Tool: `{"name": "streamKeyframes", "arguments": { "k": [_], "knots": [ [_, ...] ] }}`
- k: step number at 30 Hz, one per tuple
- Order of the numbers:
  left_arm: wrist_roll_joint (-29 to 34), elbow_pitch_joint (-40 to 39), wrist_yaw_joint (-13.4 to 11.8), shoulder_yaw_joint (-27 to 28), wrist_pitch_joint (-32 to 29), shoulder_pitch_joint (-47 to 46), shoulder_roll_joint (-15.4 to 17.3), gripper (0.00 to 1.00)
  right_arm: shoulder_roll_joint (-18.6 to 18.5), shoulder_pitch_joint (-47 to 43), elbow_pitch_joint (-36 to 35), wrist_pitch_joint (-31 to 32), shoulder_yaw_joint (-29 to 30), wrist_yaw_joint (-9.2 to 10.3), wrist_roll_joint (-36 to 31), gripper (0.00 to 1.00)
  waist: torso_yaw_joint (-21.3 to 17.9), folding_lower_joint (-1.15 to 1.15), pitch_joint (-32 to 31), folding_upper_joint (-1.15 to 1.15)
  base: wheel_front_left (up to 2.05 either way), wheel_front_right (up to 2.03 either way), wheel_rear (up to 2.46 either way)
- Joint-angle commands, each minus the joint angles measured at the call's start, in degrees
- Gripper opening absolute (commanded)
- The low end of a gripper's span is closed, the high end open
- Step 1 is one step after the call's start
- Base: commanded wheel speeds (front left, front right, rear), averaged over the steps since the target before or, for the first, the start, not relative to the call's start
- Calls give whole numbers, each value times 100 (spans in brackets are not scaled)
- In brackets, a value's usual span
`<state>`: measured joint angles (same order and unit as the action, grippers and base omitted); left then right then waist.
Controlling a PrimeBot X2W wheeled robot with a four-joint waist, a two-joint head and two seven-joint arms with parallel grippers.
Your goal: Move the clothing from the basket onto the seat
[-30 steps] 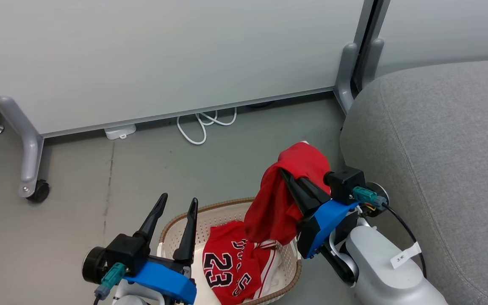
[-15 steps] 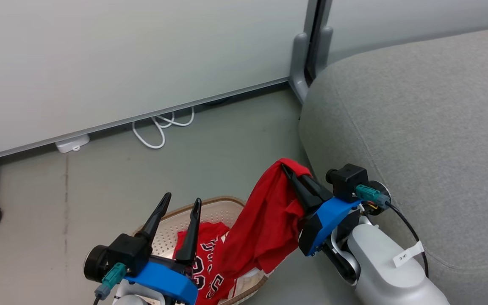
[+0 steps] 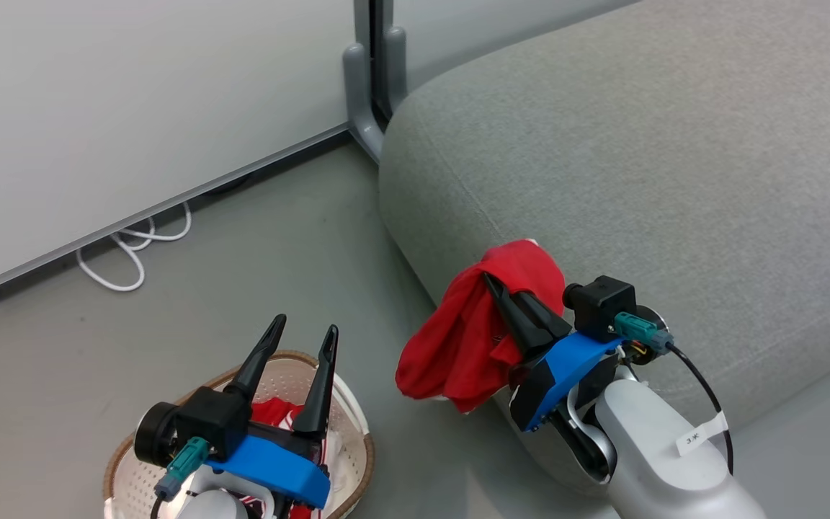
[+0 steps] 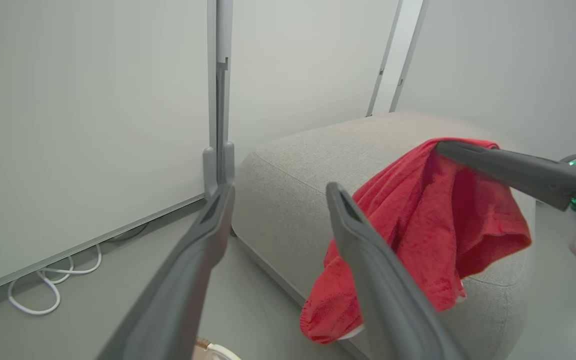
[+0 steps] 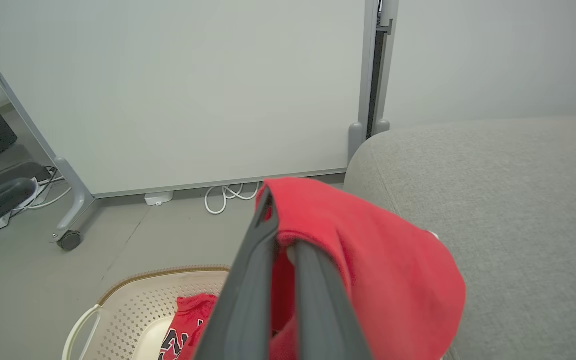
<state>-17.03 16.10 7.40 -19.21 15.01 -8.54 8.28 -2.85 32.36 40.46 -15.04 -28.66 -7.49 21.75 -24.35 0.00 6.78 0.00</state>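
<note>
The plain red garment of soft knit cloth [image 3: 472,339] hangs in loose folds from the right gripper [image 3: 488,280], whose 2 long dark fingers are pressed together on a bunch of it near the top. 1 second ago its lower part was hanging over the cream perforated plastic basket [image 5: 138,300]. Now it is fully out, with floor between it and the rim, and it hangs in front of the rounded corner of the large grey woven-fabric seat [image 3: 638,180]. Whether the cloth touches the cushion I cannot tell. The whole head view has swung toward the seat, so the robot itself has turned. I judge that the carry is nearly done for this piece: it must go further over the top and be let go.

The second piece, a red jersey with black numerals and white trim [image 5: 183,325], lies crumpled in the basket, so about half of the work remains.

The left gripper [image 3: 305,324] is above the basket with its fingers spread and holds nothing.

The basket has a brown woven-look rim and stands on the smooth grey floor [image 3: 242,274]. A white cable [image 3: 130,252] lies in loops by a pale partition panel [image 3: 134,108].
</note>
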Motion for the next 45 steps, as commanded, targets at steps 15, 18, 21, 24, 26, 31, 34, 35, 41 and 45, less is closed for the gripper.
{"name": "streamKeyframes", "arguments": {
  "k": [15, 18, 21, 24, 26, 31, 34, 35, 41, 45],
  "knots": [
    [-9, 37, 10, -212, 25, -286, 176, 100, -7, -248, -268, -20, 194, -1, 22, 0, -745, 0, 213, 0, 0, 0, 0],
    [-52, 56, 10, -275, 25, -318, 209, 100, -4, -288, -312, -20, 241, -1, 32, 0, -750, 0, 224, 0, 0, 0, 0],
    [-71, 67, 11, -292, 25, -342, 240, 100, -5, -324, -354, -20, 275, -1, 55, 0, -750, 0, 230, 0, 0, 0, 0],
    [-90, 53, 10, -234, 25, -351, 259, 100, -4, -344, -411, -20, 263, -1, 210, 0, -748, 0, 255, 0, 0, 0, 0],
    [-69, 20, 10, -202, 25, -345, 269, 100, -5, -228, -407, -20, 271, -1, 269, 0, -754, 0, 299, 0, 0, 0, 0],
    [48, -125, 10, -53, 25, -313, 332, 100, -66, 336, -322, -20, 551, -1, 123, 0, -740, 0, 570, 0, 0, 0, 0],
    [107, -224, 10, -45, 25, -384, 405, 100, -187, 797, -310, -20, 959, -1, 20, 0, -612, 0, 805, 0, 0, 0, 0],
    [119, -263, 10, -70, 25, -409, 418, 100, -282, 967, -305, -20, 1125, -1, 9, 0, -555, 0, 908, 0, 0, 0, 0],
    [215, -490, 10, -179, 22, -778, 624, 100, -807, 2122, -163, 51, 2057, -1, 444, 0, -224, 0, 1651, 0, 0, 0, 0],
    [273, -654, 10, -345, 22, -1147, 775, 100, -1337, 2761, 82, 86, 2489, -2, 367, 0, 16, 0, 2216, 0, 0, 0, 0]
  ]
}}
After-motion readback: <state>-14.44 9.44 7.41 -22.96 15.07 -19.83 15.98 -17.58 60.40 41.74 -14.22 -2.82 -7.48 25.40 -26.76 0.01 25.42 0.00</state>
